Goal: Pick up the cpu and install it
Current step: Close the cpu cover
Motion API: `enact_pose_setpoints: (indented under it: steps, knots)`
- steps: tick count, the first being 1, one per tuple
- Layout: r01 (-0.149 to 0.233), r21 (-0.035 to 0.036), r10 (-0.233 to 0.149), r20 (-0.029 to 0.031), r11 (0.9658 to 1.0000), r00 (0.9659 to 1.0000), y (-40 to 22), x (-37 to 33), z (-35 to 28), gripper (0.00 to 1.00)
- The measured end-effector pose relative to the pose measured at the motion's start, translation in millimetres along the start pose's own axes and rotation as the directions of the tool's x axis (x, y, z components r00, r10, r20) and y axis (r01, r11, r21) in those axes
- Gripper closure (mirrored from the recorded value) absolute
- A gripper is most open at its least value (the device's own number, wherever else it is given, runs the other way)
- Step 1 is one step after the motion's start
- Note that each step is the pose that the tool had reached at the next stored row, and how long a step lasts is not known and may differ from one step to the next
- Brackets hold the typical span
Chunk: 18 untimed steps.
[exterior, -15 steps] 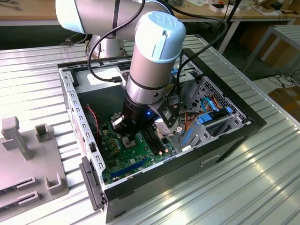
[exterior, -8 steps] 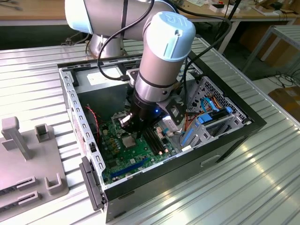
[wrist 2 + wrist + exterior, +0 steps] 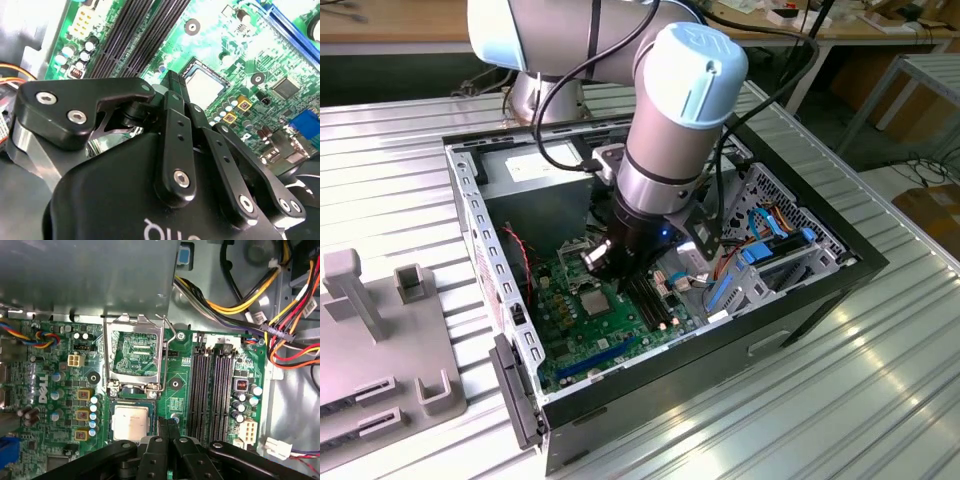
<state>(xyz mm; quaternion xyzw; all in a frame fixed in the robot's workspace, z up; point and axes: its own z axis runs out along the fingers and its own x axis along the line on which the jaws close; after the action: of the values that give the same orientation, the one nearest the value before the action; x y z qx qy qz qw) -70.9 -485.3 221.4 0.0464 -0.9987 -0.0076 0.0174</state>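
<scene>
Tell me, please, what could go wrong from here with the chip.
1. The hand hangs shut right beside the chip lying flat on the board; a slight sideways drift might scrape or shift it.
2. The metal frame next to it stands open, so nothing clamps the chip; a knock could unseat it.

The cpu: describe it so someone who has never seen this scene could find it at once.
Find the open computer case and the green circuit board inside it. The cpu lies on that board beside the long black memory slots. It is the only plain silvery square, next to an opened metal frame.
</scene>
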Motion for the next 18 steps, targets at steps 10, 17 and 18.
enact_pose_setpoints:
  steps: [10, 17, 18]
  knots:
    - [0.072, -0.0075, -0.072, -0.0416, 0.9974, 0.9965, 8.9, -5.5, -30.2, 0.89]
    - [0.072, -0.0074, -0.072, -0.0417, 0.9974, 0.9965, 9.5, -6.2, -30.7, 0.89]
    - [0.073, -0.0074, -0.073, -0.0416, 0.9973, 0.9965, 9.5, -6.2, -30.7, 0.89]
